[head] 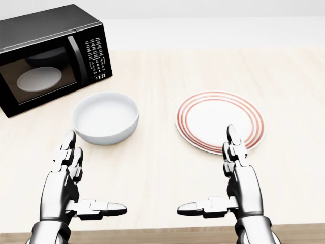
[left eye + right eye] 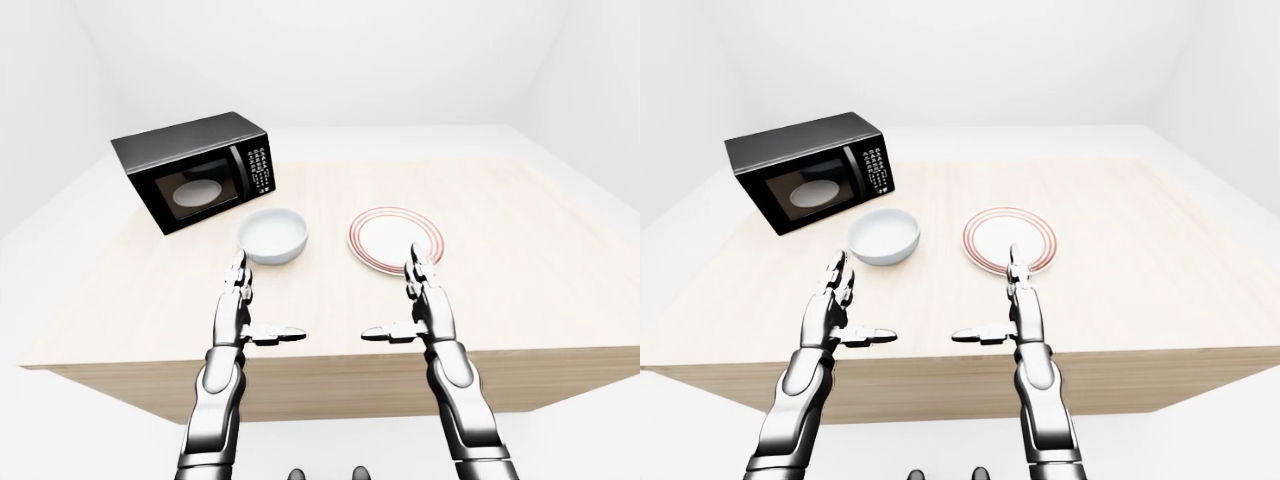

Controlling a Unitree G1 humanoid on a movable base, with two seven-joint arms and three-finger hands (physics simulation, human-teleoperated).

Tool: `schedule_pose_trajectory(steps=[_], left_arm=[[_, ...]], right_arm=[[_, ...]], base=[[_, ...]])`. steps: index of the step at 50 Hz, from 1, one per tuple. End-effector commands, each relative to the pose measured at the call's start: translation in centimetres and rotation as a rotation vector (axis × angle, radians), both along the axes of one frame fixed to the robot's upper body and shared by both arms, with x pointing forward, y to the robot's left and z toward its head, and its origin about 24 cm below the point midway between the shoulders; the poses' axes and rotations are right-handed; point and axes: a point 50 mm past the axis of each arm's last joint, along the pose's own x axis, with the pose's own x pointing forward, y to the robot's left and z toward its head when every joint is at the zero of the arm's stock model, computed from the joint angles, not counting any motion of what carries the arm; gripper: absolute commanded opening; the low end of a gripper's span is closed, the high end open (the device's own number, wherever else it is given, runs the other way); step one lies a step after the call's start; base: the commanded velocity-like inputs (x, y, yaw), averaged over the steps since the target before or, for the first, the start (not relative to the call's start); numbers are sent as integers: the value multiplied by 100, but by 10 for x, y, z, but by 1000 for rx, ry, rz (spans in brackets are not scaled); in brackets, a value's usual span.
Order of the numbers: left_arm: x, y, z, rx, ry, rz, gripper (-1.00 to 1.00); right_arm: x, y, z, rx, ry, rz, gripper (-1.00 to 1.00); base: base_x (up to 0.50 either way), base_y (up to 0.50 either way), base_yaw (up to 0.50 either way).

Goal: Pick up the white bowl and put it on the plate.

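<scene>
My left hand point(image 1: 68, 185) hangs low at the left of the head view, fingers straight and spread, thumb stuck out sideways toward the middle, holding nothing. My right hand point(image 1: 238, 183) mirrors it at the lower right, just as open and just as empty, its thumb pointing back at the left one. Both hover over the near edge of the table point(image 1: 152, 168), neither touching anything on it.

Just above my left fingertips point(image 1: 68, 138) sits the bowl point(image 1: 105, 118), white and upright, near them but apart. To its right, with a strip of bare wood between, lies the plate point(image 1: 219, 121), white with red rings round the rim; my right fingertips point(image 1: 231, 131) overlap its lower edge in the head view. The bowl rests on the table, not on the plate.

Up at the top left stands the microwave point(image 1: 51, 56), black, door closed, just beyond the bowl.
</scene>
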Motion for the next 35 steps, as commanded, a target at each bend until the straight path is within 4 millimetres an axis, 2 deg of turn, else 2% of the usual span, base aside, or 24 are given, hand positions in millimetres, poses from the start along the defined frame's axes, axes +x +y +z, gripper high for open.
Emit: schedule_pose_trajectory(steps=[1, 15, 19, 35], left_arm=[[0, 0, 0, 0, 0, 1, 100], [0, 0, 0, 0, 0, 0, 100], [0, 0, 0, 0, 0, 0, 100], [0, 0, 0, 1, 0, 0, 100]], right_arm=[[0, 2, -1, -3, 1, 7, 100], [1, 4, -4, -4, 6, 10, 100], [2, 7, -11, -2, 35, 26, 100], [1, 9, -10, -17, 47, 31, 100]], base=[[0, 40, 0], [0, 40, 0], [0, 0, 0], [0, 0, 0]])
